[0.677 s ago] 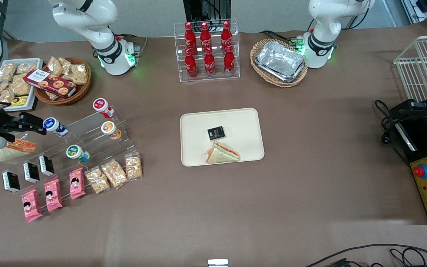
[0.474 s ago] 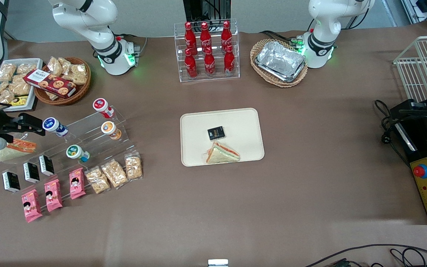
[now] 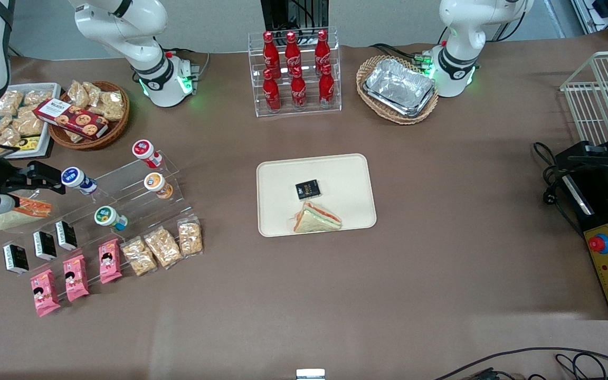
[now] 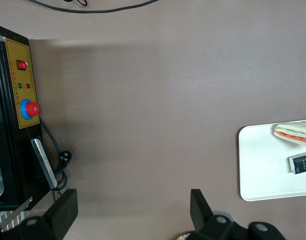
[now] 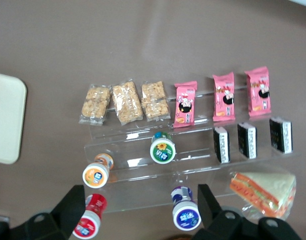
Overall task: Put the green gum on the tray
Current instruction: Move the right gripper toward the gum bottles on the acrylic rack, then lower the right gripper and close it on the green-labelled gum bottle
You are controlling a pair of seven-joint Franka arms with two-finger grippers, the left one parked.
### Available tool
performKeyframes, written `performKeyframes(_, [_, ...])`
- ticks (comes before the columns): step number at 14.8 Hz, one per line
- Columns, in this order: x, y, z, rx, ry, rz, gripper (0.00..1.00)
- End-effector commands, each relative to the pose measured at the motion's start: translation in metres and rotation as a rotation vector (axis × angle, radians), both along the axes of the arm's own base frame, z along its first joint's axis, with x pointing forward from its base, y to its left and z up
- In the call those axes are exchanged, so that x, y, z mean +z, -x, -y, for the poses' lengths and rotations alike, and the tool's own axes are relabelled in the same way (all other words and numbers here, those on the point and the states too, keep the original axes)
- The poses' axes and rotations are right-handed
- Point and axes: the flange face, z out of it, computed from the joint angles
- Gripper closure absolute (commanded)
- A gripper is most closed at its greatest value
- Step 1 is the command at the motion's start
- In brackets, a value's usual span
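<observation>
The green gum [image 3: 106,216] is a small white jar with a green-rimmed lid, lying on a middle step of a clear acrylic stand [image 3: 135,198]. It also shows in the right wrist view [image 5: 162,150]. The cream tray [image 3: 335,169] lies in the middle of the table and holds a sandwich [image 3: 317,218] and a small black packet [image 3: 307,189]. The tray's edge shows in the right wrist view [image 5: 5,120]. My right gripper [image 3: 40,177] hangs open and empty above the stand's working-arm end, beside the blue-lidded jar [image 3: 74,178]. The green gum is nearer to the front camera than the gripper [image 5: 140,202].
The stand also holds an orange-lidded jar [image 3: 156,183], a red-lidded jar [image 3: 144,150], pink snack packs [image 3: 76,277], cracker packs [image 3: 164,245] and black packets [image 3: 45,244]. A wrapped sandwich [image 3: 21,211] lies beside it. Cola bottles [image 3: 294,71], foil trays [image 3: 400,87] and a snack basket [image 3: 90,113] stand farther back.
The right arm has shifted only slightly. The green gum and everything else stand where they were.
</observation>
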Motion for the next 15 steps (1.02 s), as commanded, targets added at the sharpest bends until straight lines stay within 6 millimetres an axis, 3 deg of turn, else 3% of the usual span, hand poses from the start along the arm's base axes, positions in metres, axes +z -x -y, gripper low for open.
performKeyframes(1, [-0.001,-0.003,0.006,0.074,0.002,0.019,0.0])
performKeyframes(3, [-0.005,-0.001,0.005,0.075,-0.001,0.01,0.0])
performKeyframes(7, [-0.042,0.013,0.012,0.065,0.001,0.01,0.0])
performKeyframes(15, [-0.144,0.026,0.027,0.04,0.006,0.039,0.0])
